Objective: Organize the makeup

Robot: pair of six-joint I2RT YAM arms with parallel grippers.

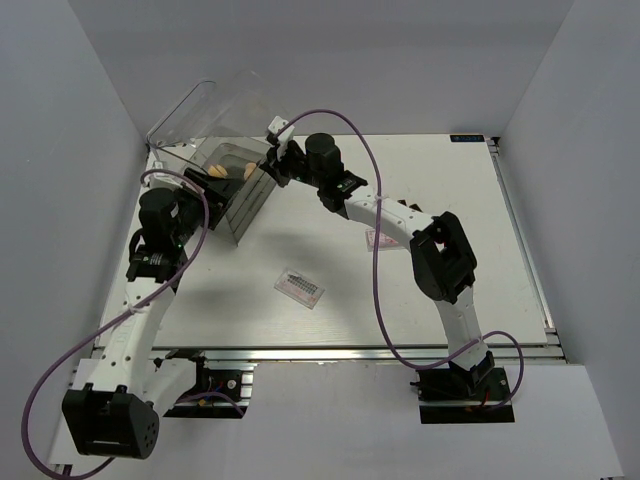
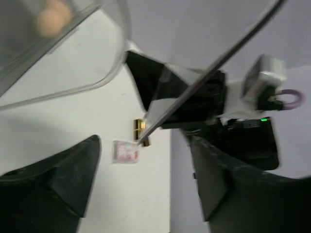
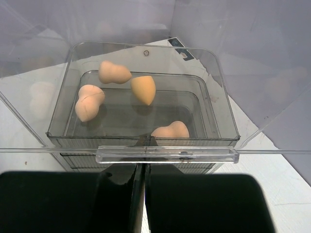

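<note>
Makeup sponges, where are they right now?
All four sponges lie inside the clear drawer, directly in front of the right gripper; from the top camera that is the table's far left corner.

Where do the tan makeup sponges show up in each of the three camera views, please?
Top external: the sponges are at upper left, inside the clear drawer.
Left wrist: only one of them shows, blurred, in the top-left corner behind clear plastic.
Right wrist: four lie in the middle of the picture, on the drawer's floor.
Shared landmark: the clear drawer that holds them.
</note>
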